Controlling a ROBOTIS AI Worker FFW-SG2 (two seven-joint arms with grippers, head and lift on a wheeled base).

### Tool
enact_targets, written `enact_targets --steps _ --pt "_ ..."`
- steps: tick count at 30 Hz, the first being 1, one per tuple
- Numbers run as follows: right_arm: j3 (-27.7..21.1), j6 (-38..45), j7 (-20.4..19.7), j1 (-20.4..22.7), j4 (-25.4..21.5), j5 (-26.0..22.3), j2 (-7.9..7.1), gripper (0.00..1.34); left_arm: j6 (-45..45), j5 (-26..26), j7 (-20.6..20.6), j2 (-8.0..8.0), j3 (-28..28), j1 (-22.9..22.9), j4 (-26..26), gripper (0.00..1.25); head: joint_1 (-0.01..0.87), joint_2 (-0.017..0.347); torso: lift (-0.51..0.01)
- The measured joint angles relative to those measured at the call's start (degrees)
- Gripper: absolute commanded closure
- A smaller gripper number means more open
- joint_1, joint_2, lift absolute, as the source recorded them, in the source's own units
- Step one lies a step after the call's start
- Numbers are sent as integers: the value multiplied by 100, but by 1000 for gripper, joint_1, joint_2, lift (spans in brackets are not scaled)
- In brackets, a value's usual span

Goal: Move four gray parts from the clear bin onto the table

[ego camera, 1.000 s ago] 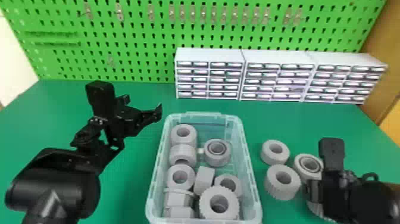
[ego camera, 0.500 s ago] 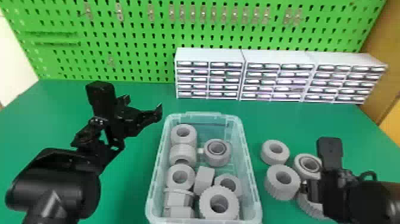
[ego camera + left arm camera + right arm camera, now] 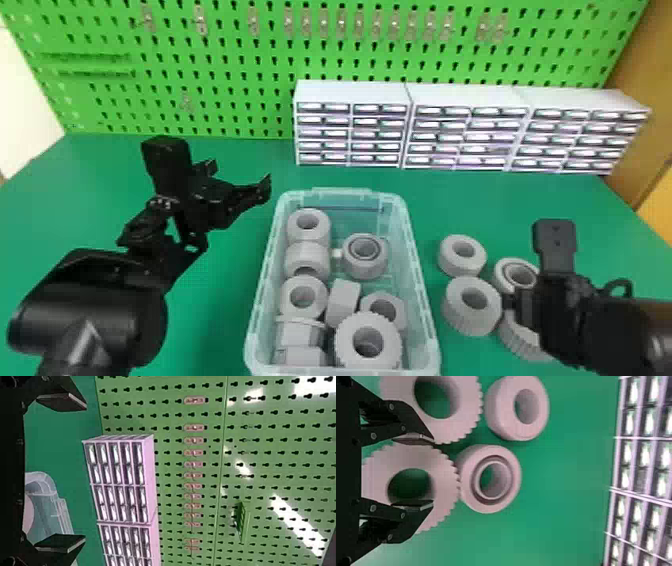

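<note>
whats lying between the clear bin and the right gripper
In the head view, a ridged gray part sits between the clear bin and the right gripper, with a smooth gray ring farther back, toward the drawers.

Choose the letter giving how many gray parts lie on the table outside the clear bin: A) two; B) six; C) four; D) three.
C: a toothed gray part, a second toothed part, a plain ring and a double-rimmed ring lie on the green tabletop.

The left claw (image 3: 240, 176) gapes wide, pointing forward; the right claw (image 3: 515, 306) hangs low — fingers parted too.
</note>
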Motion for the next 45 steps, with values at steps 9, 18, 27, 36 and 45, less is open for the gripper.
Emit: enact_targets --steps 9,18,27,36,45 --pt "117 -1182 188 -93 -58 279 -212 532 -3 -117 0 -10 -37 -36 0 121 678 34 -50" --pt "-473 -2389 1934 -89 -45 1226 -108 510 -16 -411 0 -142 -37 -227 0 136 678 34 -50" --pt "-639 -3286 2542 -301 89 1745 67 510 -368 -552 99 -264 226 -66 0 133 678 34 -50" --pt "-599 -4069 2949 -579 367 1681 -42 510 -721 -587 212 -300 447 13 7 134 678 34 -50" --pt "-489 -4677 3332 -801 637 1620 -136 510 -1036 -713 211 -324 668 5 6 136 678 34 -50"
